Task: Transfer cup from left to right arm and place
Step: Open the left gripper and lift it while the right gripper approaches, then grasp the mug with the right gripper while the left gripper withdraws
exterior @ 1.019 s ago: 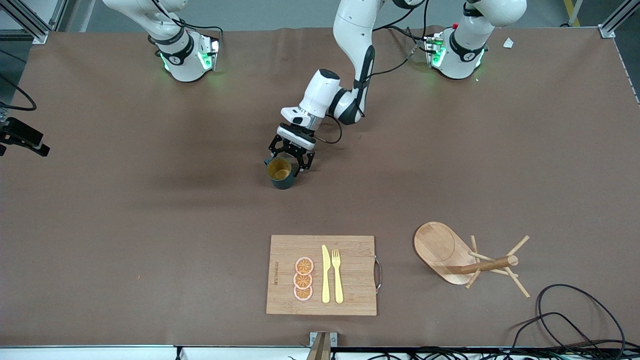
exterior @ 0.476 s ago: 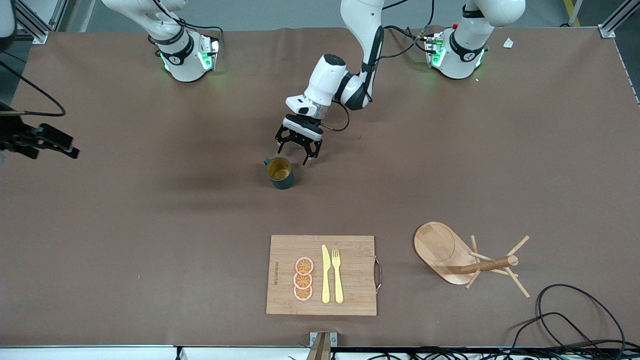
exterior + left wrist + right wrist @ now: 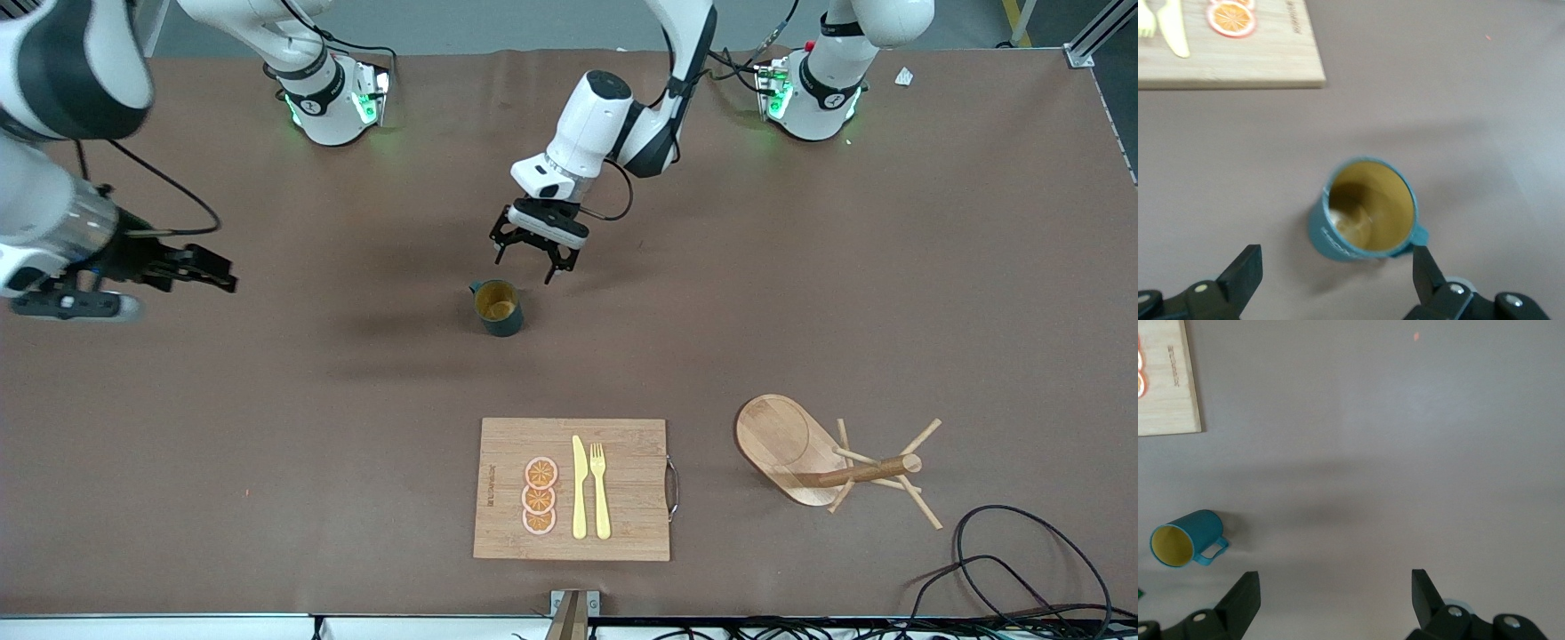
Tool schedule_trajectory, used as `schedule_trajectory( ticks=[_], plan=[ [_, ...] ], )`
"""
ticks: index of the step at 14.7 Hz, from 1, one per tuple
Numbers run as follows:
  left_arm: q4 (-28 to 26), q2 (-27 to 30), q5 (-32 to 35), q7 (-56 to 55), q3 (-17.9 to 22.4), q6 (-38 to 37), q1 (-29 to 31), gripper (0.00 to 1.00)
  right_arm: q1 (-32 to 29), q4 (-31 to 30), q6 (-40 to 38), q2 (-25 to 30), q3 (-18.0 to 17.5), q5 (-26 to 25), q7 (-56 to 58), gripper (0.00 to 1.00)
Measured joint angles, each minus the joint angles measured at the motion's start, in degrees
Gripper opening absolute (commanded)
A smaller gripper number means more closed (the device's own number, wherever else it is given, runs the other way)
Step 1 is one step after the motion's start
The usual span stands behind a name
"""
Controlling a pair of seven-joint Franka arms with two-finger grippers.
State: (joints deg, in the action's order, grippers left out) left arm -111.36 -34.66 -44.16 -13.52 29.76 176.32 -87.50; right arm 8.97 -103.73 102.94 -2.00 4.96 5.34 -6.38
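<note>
The cup [image 3: 500, 308] is a dark teal mug with a tan inside, standing upright mid-table, its small handle toward the right arm's end. My left gripper [image 3: 524, 267] hangs open well above the table, beside the cup on the side toward the robot bases, touching nothing. In the left wrist view the cup [image 3: 1368, 210] sits just ahead of the spread fingertips of the left gripper [image 3: 1337, 273]. My right gripper [image 3: 222, 276] is open and empty over bare table toward the right arm's end. The right wrist view shows the cup [image 3: 1185, 539] well off from the right gripper [image 3: 1336, 590].
A wooden cutting board [image 3: 622, 489] with orange slices, a yellow knife and a fork lies nearer the front camera than the cup. A wooden peg rack [image 3: 827, 458] on an oval base is beside it toward the left arm's end. Black cables [image 3: 1022, 551] trail at that corner.
The left gripper has drawn back and up from around the cup, which stays on the table. The right arm has swung in over the table from its end.
</note>
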Motion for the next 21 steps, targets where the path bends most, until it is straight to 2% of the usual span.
schedule_trajectory(
  ticks=[4,6,8,11,14,17,21],
  plan=[
    [3.18,6.0,7.99,0.19,11.6,-21.36,0.08,0.99,4.47,-5.61,4.63,0.01,-0.08,0.04,-5.04,1.0],
    [8.48,7.64,10.89,0.5,18.27,-34.98,0.16,0.99,8.47,-7.97,8.52,-0.01,-0.13,0.08,-11.09,1.0],
    [13.89,8.15,12.62,0.53,23.94,-45.57,0.38,0.99,13.36,-9.78,12.57,-0.39,-0.24,0.07,-17.4,1.0],
    [16.71,8.21,12.95,0.51,30.67,-53.15,0.59,0.99,19.1,-11.11,18.47,-3.11,-0.32,0.07,-22.44,1.0],
    [17.44,8.09,13.75,0.51,37.52,-59.46,0.66,1.0,23.43,-11.48,26.13,-8.44,-0.33,0.07,-24.63,1.0],
    [19.89,8.13,17.34,0.51,44.11,-67.16,0.68,1.0,26.13,-11.56,32.76,-14.2,-0.3,0.07,-24.95,1.0],
    [23.97,8.18,19.02,0.67,53.57,-77.37,0.62,1.0,28.53,-11.49,35.55,-17.99,-0.28,0.07,-24.99,1.0]
  ],
)
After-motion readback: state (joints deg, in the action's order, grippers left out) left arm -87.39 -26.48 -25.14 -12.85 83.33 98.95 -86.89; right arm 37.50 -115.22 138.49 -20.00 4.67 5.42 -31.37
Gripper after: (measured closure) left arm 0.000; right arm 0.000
